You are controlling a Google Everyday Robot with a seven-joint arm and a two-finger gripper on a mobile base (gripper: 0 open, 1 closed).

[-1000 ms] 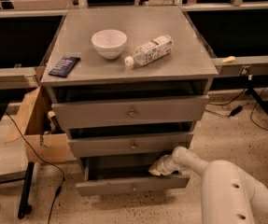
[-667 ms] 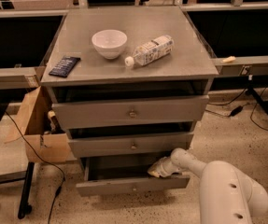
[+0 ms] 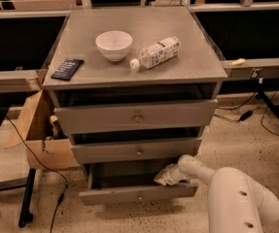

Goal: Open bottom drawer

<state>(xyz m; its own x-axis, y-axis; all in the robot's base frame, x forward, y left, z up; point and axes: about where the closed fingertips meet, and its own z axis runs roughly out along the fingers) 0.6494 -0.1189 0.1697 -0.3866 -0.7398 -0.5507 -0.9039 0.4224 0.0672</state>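
Warm, fairly dim indoor light falls from above. The grey tabletop (image 3: 192, 64) is evenly lit with a faint sheen. Dark shadow fills the gaps above the drawer fronts. The pale end effector (image 3: 165, 177) stands out brightly in the shaded opening of the bottom drawer (image 3: 129, 194), toward its right side.

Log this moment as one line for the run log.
bottom drawer: pulled out | gripper: in its opening, right side | cabinet top: bowl, bottle
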